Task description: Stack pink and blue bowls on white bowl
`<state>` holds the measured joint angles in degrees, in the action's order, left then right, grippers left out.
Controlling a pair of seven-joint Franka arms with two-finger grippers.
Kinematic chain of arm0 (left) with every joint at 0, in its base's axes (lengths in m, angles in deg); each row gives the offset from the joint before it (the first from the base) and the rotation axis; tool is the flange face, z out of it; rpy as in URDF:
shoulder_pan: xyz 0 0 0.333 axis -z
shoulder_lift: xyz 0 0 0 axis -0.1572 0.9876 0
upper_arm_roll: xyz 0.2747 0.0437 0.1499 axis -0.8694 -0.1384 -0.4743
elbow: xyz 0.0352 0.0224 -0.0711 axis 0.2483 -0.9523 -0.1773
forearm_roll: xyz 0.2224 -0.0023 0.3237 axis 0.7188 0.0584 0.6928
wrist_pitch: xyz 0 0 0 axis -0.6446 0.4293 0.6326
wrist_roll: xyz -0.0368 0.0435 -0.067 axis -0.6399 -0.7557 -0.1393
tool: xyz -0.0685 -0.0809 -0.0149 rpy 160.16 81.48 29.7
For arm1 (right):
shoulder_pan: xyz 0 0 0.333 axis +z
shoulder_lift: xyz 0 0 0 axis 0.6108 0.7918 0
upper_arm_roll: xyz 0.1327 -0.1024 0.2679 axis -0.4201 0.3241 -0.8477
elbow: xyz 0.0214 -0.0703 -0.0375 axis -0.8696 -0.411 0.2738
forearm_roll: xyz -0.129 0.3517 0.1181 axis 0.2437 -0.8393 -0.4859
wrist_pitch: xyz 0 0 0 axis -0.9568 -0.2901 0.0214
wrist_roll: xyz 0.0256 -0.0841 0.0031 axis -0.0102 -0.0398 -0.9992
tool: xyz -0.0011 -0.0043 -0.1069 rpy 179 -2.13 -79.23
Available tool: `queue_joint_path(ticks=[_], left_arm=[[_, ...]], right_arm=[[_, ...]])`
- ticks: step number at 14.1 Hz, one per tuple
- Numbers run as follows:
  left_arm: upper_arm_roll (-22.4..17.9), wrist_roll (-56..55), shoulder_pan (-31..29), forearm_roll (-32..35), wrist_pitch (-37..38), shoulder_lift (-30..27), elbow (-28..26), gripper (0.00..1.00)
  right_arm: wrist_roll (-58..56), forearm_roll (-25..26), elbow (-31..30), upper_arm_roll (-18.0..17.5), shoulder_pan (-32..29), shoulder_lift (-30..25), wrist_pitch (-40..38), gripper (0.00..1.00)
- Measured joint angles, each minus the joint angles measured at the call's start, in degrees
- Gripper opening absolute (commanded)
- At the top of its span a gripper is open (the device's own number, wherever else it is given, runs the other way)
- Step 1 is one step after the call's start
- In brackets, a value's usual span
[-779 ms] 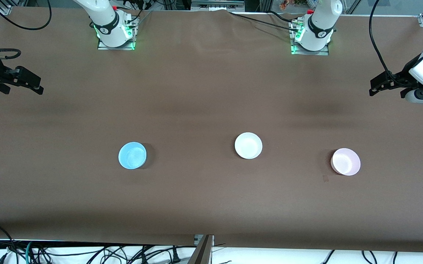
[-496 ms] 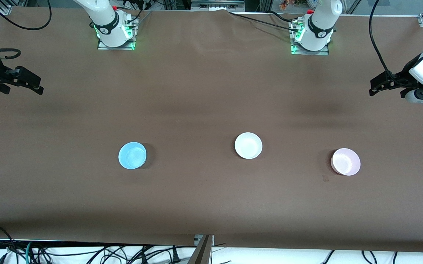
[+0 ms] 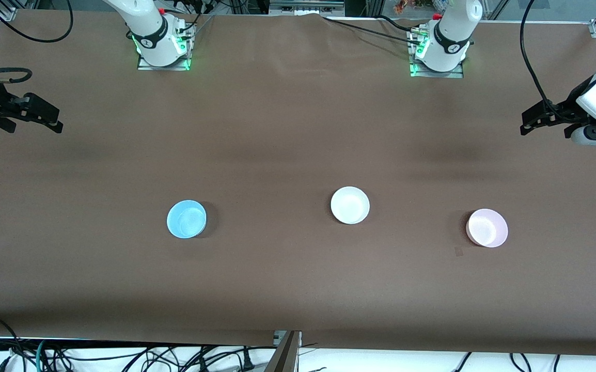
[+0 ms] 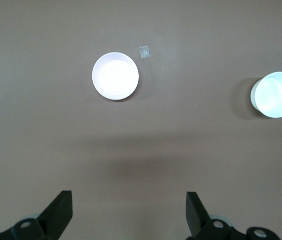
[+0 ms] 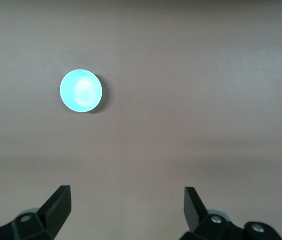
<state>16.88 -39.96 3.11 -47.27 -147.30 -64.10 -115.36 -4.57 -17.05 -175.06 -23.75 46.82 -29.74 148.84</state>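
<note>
Three bowls sit apart in a row on the brown table. The blue bowl is toward the right arm's end, the white bowl is in the middle, and the pink bowl is toward the left arm's end. My left gripper hangs open and empty over the table's end; its wrist view shows the pink bowl and the white bowl. My right gripper hangs open and empty over the other end; its wrist view shows the blue bowl.
A small piece of tape lies on the table just nearer the front camera than the pink bowl; it also shows in the left wrist view. Cables hang below the table's front edge.
</note>
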Motion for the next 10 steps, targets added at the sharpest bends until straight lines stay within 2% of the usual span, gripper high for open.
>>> queue_joint_path(ticks=[10], left_arm=[[0.0,0.0,0.0,0.0,0.1,0.4,0.1,1.00]], right_arm=[[0.0,0.0,0.0,-0.1,0.0,0.0,-0.1,1.00]])
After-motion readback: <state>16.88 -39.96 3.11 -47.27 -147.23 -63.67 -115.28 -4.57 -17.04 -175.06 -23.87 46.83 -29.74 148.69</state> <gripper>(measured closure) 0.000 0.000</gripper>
